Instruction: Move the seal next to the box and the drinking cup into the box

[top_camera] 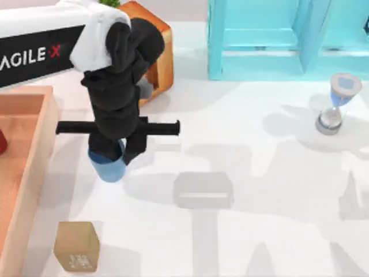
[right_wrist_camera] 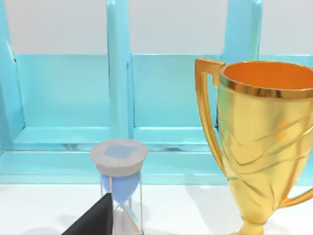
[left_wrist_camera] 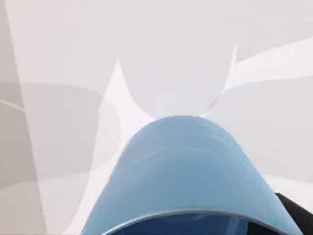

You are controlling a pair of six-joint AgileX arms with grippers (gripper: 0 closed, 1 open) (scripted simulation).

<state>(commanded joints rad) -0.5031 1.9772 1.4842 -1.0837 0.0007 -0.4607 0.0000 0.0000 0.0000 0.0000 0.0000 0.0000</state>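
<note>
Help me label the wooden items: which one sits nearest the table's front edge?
The seal, a small tan block with pale carved marks. The box is a shallow tray; the slotted wooden cube stands far back.

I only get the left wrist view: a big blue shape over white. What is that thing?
Observer: The drinking cup, gripped by the left tool.
Operator: Is the box anywhere near?
Observer: Yes, the box sits at the table's left edge, just left of the cup. The cup is outside it.
Operator: And the seal?
Observer: The seal stands on the table close beside the box's wall, nearer the top view's bottom edge than the cup.
</note>
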